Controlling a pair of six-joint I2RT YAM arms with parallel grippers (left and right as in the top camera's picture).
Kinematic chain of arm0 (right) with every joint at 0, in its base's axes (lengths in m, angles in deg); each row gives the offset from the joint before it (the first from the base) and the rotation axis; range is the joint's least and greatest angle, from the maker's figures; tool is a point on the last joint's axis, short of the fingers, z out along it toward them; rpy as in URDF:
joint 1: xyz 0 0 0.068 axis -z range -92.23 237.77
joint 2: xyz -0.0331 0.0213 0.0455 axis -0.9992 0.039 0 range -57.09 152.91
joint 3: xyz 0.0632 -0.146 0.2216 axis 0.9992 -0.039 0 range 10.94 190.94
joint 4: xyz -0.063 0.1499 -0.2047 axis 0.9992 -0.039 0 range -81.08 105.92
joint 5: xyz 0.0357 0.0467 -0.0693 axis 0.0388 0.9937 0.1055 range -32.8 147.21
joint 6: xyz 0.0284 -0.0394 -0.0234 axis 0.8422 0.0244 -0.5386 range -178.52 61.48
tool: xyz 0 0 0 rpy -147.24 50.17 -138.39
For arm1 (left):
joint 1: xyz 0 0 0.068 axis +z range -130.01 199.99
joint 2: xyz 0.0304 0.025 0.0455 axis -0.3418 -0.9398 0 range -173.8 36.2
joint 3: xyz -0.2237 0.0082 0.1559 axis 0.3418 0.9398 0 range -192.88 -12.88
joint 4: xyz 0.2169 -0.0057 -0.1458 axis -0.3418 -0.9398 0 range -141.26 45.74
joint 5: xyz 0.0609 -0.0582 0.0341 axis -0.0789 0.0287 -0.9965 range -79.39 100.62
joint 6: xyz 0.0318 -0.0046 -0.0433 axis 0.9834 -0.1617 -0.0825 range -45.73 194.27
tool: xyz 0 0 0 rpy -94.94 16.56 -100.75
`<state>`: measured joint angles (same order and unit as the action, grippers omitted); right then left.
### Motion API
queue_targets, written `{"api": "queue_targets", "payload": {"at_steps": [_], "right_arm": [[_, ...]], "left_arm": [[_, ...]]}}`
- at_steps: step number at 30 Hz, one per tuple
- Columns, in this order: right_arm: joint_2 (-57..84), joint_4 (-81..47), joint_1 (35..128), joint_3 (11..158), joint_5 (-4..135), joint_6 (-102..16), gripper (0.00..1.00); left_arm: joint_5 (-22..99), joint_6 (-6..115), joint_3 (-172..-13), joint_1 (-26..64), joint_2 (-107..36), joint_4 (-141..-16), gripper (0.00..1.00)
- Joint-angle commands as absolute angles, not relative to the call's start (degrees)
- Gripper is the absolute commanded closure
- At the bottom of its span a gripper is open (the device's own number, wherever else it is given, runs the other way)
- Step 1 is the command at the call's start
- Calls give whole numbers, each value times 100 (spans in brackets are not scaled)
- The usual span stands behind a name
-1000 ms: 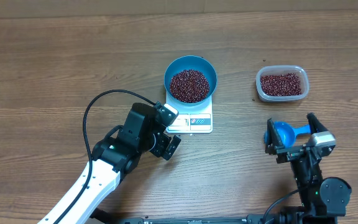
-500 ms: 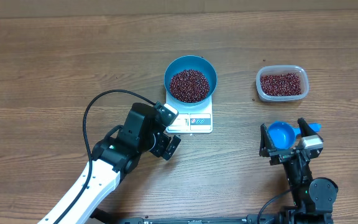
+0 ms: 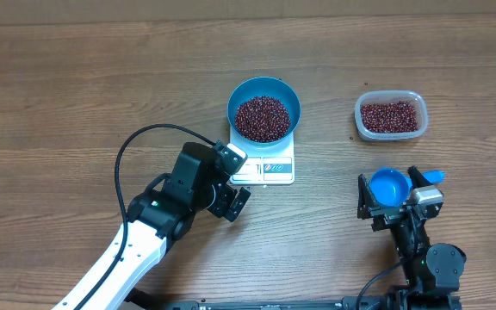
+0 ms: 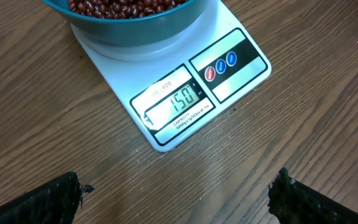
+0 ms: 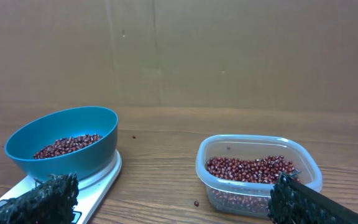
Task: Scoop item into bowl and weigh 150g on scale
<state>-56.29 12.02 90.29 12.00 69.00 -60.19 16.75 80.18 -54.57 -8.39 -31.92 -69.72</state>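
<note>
While the left gripper (image 3: 240, 180) is hovering with its fingers (image 4: 42, 202) spread wide just beside the scale (image 3: 274, 169), the blue bowl (image 3: 265, 87) is sitting on that scale and holding a heap of red-brown beans (image 3: 263, 119); the display (image 4: 183, 99) is reading 150; the right gripper (image 3: 392, 194) is also standing wide open, with the blue scoop (image 3: 388, 182) showing between its fingers from overhead, near the clear tub (image 3: 390, 115) that is holding more beans

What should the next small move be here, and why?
Probably just draw the left end effector back to rest and add nothing: the scale reads 150 under the bowl of beans, and the scoop lies empty on the table.
</note>
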Motion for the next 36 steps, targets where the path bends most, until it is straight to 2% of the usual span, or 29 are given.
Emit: {"api": "queue_targets", "payload": {"at_steps": [1,25,36], "right_arm": [[-5690,1224,9003,1139,6924,-6004,0],[-5690,1224,9003,1139,6924,-6004,0],[-5690,1224,9003,1139,6924,-6004,0]], "left_arm": [[1640,7896,-5471,-815,-3205,-6952,0],[1578,7904,-5471,-802,-2825,-7199,1],[1996,7896,-5403,807,-1349,-6561,1]]}}
